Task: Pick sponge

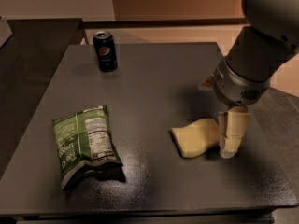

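The approach is in hand: the pincer (230,152) hangs low at the right end of the sponge (196,138), beside or touching it; whether it is released or clenched I cannot tell. The sponge lies flat on the dark surface (154,87), well apart from the chip bag (84,143). Next, I judge, the pincer needs to straddle the foam and squeeze it.

One camera looks down and forward from above the near edge of the surface (154,78), close enough that it nearly fills the frame. The hand (230,148) sits right of centre, below the arm (261,45) at upper right.
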Robot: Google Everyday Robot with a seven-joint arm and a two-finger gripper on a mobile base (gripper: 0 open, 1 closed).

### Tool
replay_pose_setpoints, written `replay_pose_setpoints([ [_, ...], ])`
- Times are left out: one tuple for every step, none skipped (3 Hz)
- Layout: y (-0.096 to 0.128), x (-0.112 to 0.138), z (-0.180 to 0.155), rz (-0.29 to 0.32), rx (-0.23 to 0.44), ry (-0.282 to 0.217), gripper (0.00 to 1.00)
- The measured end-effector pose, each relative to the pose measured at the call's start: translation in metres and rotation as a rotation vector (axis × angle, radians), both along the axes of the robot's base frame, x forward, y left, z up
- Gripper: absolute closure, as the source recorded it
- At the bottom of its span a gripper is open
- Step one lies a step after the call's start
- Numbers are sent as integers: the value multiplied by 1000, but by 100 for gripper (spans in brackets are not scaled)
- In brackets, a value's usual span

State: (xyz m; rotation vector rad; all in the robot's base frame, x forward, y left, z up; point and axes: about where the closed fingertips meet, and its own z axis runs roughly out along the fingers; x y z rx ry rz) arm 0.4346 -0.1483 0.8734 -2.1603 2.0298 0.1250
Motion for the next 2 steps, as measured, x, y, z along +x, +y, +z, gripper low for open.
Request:
replay_pose_setpoints([
  [7, -4, -24, 43, -14, 32, 0],
  [12, -9, -40, 77, -26, 52, 17],
])
